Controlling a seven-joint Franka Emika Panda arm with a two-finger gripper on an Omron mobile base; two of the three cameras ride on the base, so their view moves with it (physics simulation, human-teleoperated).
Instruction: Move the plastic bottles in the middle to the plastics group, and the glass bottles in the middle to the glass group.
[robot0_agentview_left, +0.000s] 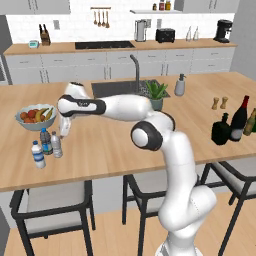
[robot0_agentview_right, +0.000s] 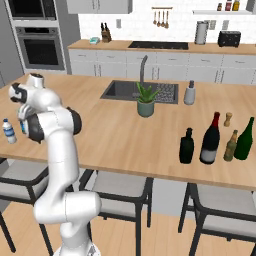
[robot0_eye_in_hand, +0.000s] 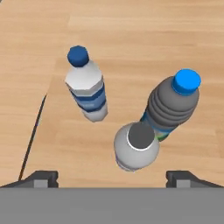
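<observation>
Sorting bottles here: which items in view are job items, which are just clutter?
Job: clear bottle, beside the white-labelled bottle and blue-labelled bottle; wine bottle; black bottle; green bottle; gripper, open above.

Clutter: fruit bowl, plant, soap dispenser, shakers.

Three small upright bottles stand close together on the wooden counter (robot0_eye_in_hand: 144, 39).

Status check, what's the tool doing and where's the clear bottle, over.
Tool open above the clear bottle. Clear bottle upright on the counter beside the two plastics. Wine bottle and black bottle by the green bottle.
</observation>
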